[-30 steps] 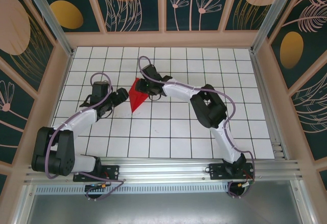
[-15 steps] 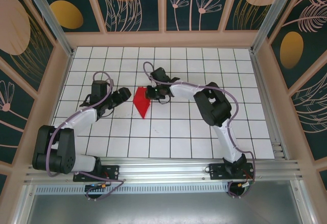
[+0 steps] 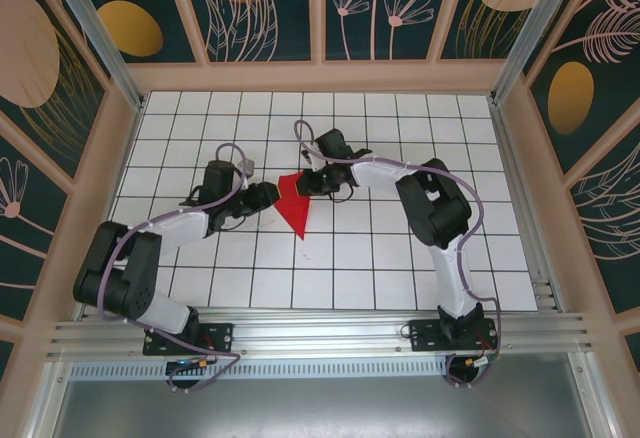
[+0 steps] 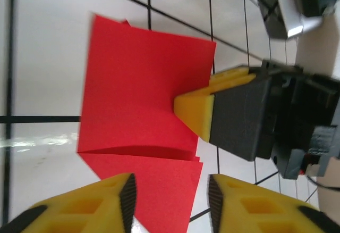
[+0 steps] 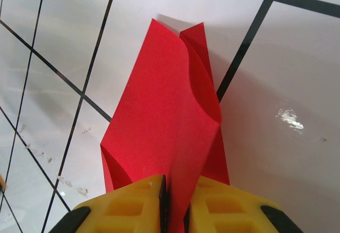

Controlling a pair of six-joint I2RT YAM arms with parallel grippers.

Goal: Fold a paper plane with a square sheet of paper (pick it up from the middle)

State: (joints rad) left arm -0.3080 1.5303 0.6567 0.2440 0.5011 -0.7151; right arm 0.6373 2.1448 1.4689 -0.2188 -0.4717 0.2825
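Note:
The red sheet of paper point(image 3: 295, 204) is folded into a pointed shape, its tip toward the near edge of the table. In the right wrist view, my right gripper point(image 5: 175, 207) is shut on an upright fold of the paper point(image 5: 164, 121). From above, that gripper point(image 3: 311, 184) sits at the paper's far right edge. My left gripper point(image 3: 266, 196) is at the paper's left side. In the left wrist view its jaws point(image 4: 170, 201) stand apart, and a lower flap of the paper point(image 4: 159, 182) lies between the fingertips point(image 4: 126, 197). The right gripper's yellow finger point(image 4: 194, 108) pinches the fold just beyond.
The white gridded table point(image 3: 400, 258) is walled by a wooden frame point(image 3: 320, 76) on three sides. A metal rail point(image 3: 320, 330) with both arm bases runs along the near edge. The two grippers are very close together over the paper.
The right gripper has carried the paper rightward and a little nearer. The left gripper has followed it to the right up to the paper, and its jaws have narrowed.

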